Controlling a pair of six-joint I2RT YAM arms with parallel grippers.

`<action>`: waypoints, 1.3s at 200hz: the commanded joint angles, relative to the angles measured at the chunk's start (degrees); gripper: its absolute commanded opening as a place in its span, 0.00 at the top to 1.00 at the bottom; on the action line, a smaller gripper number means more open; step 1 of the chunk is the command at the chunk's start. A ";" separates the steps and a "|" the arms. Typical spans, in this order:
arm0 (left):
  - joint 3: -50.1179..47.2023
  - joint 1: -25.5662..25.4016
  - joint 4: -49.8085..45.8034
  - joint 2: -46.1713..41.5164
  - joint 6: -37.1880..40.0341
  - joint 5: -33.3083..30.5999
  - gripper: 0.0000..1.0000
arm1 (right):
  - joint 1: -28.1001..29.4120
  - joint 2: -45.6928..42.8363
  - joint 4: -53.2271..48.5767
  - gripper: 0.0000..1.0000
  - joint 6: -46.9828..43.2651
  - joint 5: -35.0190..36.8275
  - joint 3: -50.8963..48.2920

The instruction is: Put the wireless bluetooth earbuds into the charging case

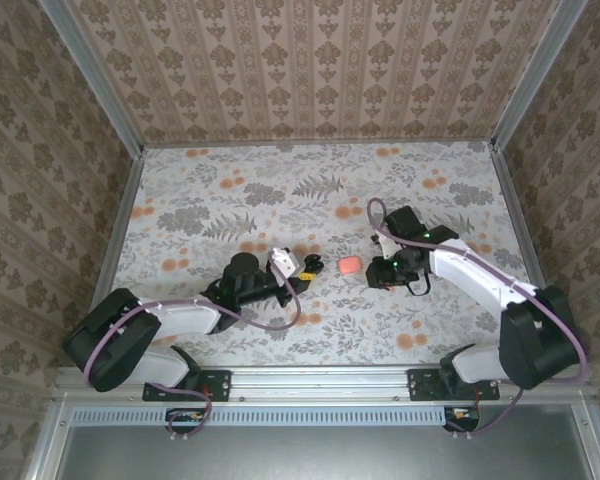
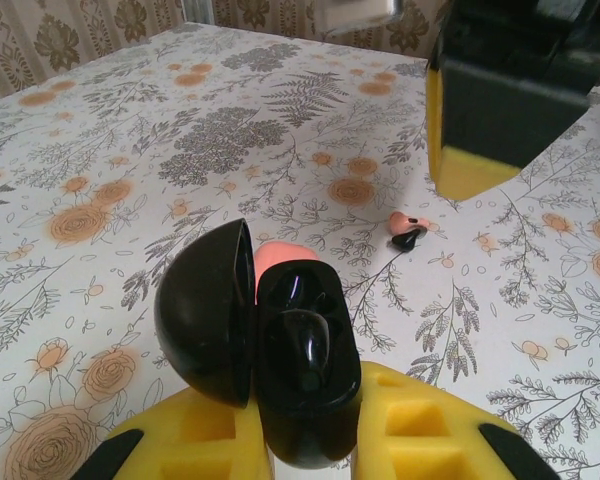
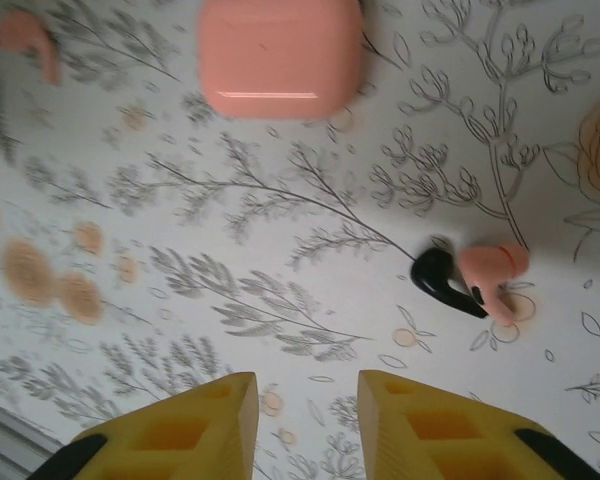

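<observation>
The salmon-pink charging case (image 3: pixel 280 55) lies shut on the table (image 1: pixel 348 265), partly hidden in the left wrist view (image 2: pixel 280 257). One pinkish earbud (image 3: pixel 477 277) and a black one lie just ahead and right of my right gripper (image 3: pixel 305 400), which is open with nothing between its fingers. A third earbud (image 3: pixel 25 40) lies left of the case. My left gripper (image 2: pixel 305 420) is shut on a black case with an open lid (image 2: pixel 305 350), held above the table. The pair of earbuds also lies on the table beyond it.
The floral table top (image 1: pixel 280 190) is bordered by patterned walls at the back and sides. In the top view my left gripper (image 1: pixel 302 268) and right gripper (image 1: pixel 378 270) face each other across the pink case. The right arm's yellow finger (image 2: pixel 470 150) hangs at upper right.
</observation>
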 commanded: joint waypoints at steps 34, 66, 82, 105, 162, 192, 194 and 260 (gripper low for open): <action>-0.72 -0.48 -0.20 -1.98 1.34 -0.95 0.86 | -0.09 7.25 -1.08 0.62 -1.70 3.38 2.96; -0.46 -0.49 -0.29 -1.81 1.35 -1.04 0.86 | -0.11 10.03 0.86 0.60 -2.26 3.99 3.68; -0.38 -0.47 -0.36 -1.84 1.41 -1.10 0.86 | -0.11 11.55 1.15 0.59 -2.90 4.56 4.40; -0.46 -0.49 -0.55 -1.84 1.34 -1.27 0.86 | -0.09 13.25 1.53 0.57 -3.78 5.04 5.44; -0.63 -0.47 -1.61 -2.63 1.52 -1.95 0.86 | -0.11 16.58 1.17 0.54 -4.77 6.72 6.74; -0.68 -0.43 -2.04 -2.76 1.51 -2.09 0.86 | -0.09 17.44 -0.34 0.55 -4.64 6.64 6.73; -0.71 -0.41 -2.05 -2.76 1.48 -2.09 0.86 | -0.06 17.41 -0.41 0.55 -4.63 6.64 6.75; -0.63 -0.40 -2.58 -3.12 1.31 -2.09 0.86 | -0.11 15.95 -4.66 0.55 -3.94 7.25 5.76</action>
